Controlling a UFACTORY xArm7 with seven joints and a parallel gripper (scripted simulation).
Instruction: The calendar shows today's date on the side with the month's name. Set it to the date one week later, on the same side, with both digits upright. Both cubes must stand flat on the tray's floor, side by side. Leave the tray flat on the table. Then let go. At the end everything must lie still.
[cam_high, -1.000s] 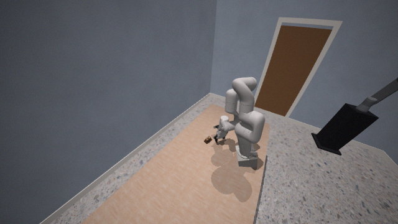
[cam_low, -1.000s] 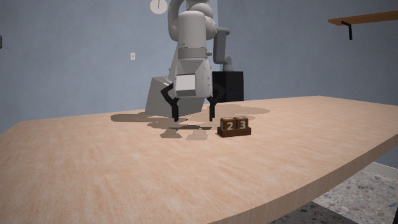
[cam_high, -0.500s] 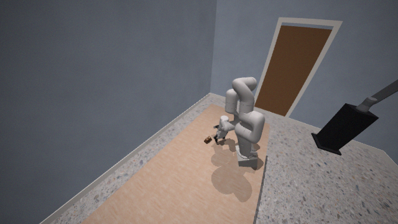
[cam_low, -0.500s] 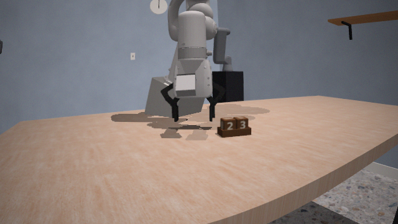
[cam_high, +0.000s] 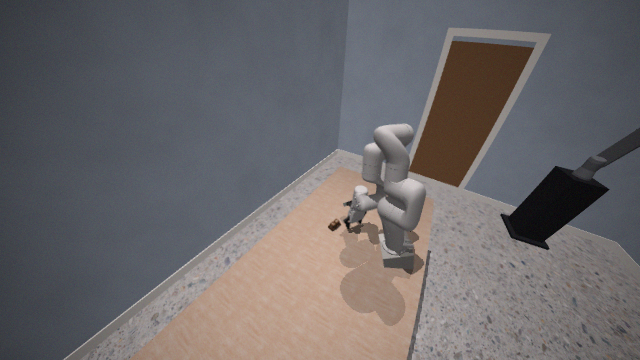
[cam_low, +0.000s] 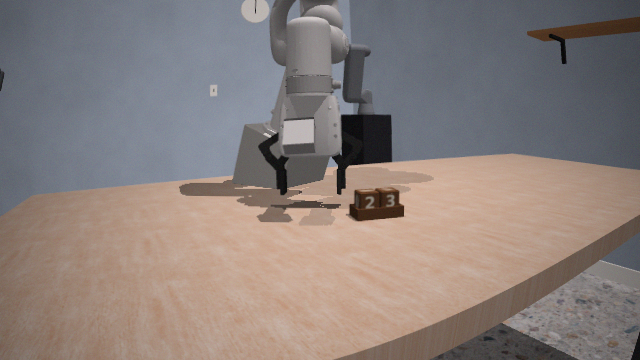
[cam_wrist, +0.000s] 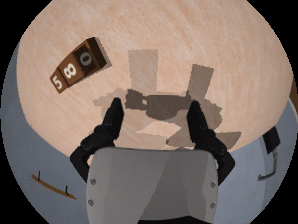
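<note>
"Where is the calendar (cam_high: 334, 225) (cam_low: 376, 204) (cam_wrist: 77, 67)?"

"On the bench (cam_high: 280, 280) (cam_low: 200, 280) (cam_wrist: 175, 25), near the tool (cam_high: 347, 216) (cam_low: 311, 192) (cam_wrist: 155, 101) but not between its fingers. The exterior view has it to the right of them."

"And the tool itself?"

"Spread wide, pinching nothing, its fingertips pointing down above the bench."

"What can you read?"

"From outside, the left-hand cube (cam_low: 369, 201) shows an upright 2 and the right-hand cube (cam_low: 390, 199) an upright 3. They sit side by side in the brown tray (cam_low: 377, 213), whose front wall hides their lower edges. So I can't see how they meet its floor."

"Any month's name?"

"I can't make one out. The wrist view gives me 5, 8 and 0, but at that slant I can't tell which face belongs to which cube."

"Does the top view help?"

"Hardly. The calendar is a tiny brown block there, its digits too small to read. The exterior view also cuts off the upper part of the arm (cam_high: 395, 155) (cam_low: 309, 50) and the top of the wall clock (cam_low: 255, 11)."

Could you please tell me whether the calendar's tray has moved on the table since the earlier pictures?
No, the tray shows no visible shift: it keeps the same place relative to the robot's base.
</note>
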